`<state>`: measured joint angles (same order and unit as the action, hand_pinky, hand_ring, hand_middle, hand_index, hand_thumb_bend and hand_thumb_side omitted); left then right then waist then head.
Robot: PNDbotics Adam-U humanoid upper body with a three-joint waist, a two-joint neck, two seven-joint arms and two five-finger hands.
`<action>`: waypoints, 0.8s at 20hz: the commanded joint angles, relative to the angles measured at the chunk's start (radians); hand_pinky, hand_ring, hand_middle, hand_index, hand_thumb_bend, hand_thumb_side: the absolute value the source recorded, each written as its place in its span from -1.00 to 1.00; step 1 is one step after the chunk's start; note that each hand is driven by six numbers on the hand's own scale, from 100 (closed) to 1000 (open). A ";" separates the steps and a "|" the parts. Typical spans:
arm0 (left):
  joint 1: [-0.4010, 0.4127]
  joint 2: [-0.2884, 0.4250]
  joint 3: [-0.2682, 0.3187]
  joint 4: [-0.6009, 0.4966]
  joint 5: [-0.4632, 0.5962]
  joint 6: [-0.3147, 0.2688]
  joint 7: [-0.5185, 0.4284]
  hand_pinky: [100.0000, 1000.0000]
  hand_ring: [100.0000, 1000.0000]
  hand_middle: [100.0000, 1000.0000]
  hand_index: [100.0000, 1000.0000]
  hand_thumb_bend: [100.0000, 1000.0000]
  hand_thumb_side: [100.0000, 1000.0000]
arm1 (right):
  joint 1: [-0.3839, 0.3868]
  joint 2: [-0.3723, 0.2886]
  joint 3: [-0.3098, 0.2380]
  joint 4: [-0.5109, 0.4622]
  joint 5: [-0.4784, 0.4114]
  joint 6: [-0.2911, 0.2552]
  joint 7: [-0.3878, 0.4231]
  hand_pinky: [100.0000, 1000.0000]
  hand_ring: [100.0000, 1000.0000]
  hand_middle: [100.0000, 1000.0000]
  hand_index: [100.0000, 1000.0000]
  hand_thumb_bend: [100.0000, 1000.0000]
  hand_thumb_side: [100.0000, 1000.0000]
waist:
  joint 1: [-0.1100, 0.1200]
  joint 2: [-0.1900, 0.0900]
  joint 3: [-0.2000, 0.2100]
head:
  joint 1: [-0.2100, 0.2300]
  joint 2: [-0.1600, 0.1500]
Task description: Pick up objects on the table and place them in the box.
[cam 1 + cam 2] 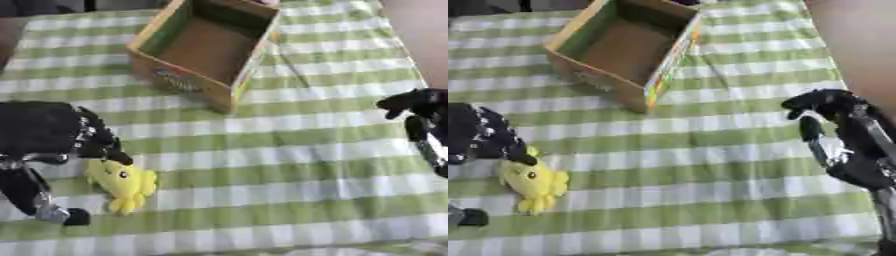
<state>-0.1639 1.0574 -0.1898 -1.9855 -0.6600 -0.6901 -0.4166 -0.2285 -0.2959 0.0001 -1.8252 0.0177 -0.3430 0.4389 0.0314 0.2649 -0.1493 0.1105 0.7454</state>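
Observation:
A yellow plush toy [124,182] lies on the green-and-white checked cloth at the lower left. My left hand [52,130] hovers just left of and above it, open. Its fingertips [114,156] reach the toy's top edge and its thumb [54,212] hangs below, apart from the toy. An open cardboard box [179,82] stands at the top centre, turned at an angle, and nothing shows inside it. My right hand [842,135] stays at the right edge with relaxed fingers, holding nothing, far from both toy and box.
The checked cloth [289,165] covers the whole table between the toy, the box and the right hand. A bare brown surface [859,45] shows past the cloth's right edge at the upper right.

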 commanded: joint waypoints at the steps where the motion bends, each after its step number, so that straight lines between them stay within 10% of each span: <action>1: -0.006 0.036 0.003 0.003 -0.022 -0.036 -0.036 0.10 0.14 0.23 0.74 -0.34 0.38 | -0.008 -0.019 -0.005 -0.011 0.003 -0.001 0.000 0.51 0.42 -0.02 0.42 -1.00 -0.06 | 0.001 -0.015 0.000 | -0.003 -0.012; 16: -0.017 0.018 -0.026 0.099 -0.143 -0.054 -0.016 0.12 0.17 0.24 0.73 -0.15 0.52 | -0.007 -0.019 -0.003 -0.010 0.003 -0.005 0.003 0.51 0.42 -0.03 0.42 -1.00 -0.06 | -0.006 -0.017 0.000 | -0.003 -0.016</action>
<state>-0.1722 1.0560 -0.2187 -1.8923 -0.7906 -0.7067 -0.4000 -0.2285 -0.2959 0.0004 -1.8248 0.0177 -0.3455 0.4416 0.0259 0.2648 -0.1492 0.1099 0.7379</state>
